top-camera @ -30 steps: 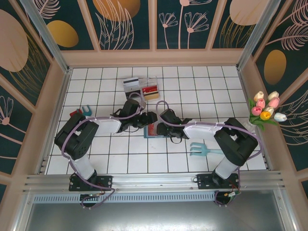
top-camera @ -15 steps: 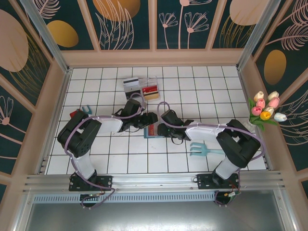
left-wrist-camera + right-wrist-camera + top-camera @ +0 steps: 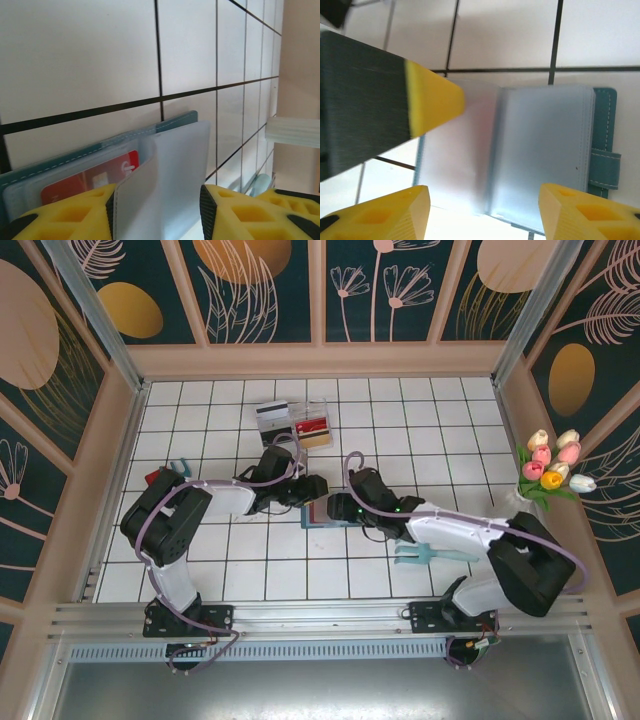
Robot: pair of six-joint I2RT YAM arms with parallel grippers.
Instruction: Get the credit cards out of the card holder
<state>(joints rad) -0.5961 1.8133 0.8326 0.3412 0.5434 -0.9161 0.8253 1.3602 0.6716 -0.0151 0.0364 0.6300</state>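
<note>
The teal-blue card holder (image 3: 316, 514) lies open on the tiles between both grippers. In the left wrist view a clear sleeve leaf (image 3: 165, 185) of the card holder (image 3: 175, 121) stands up between my left gripper's (image 3: 157, 207) jaws. The leaf rests against the left pad, and the right pad is apart from it. A red credit card (image 3: 87, 177) sits in a sleeve behind the leaf. My right gripper (image 3: 482, 212) hangs open just over the holder's clear sleeves (image 3: 540, 150), near the left gripper's fingertip (image 3: 432, 97). From above, the left gripper (image 3: 306, 492) and the right gripper (image 3: 334, 508) flank the holder.
At the back a clear tray (image 3: 313, 426) holds a red and a brownish card, next to a white-grey striped card (image 3: 270, 417). A light teal fork toy (image 3: 425, 552) lies under the right arm. A small red-and-blue object (image 3: 165, 473) is at the left, and tulips (image 3: 552, 470) at the right wall.
The right arm has swung out to the right and its jaws have widened over the holder. The left jaws have narrowed around the raised sleeve leaf.
</note>
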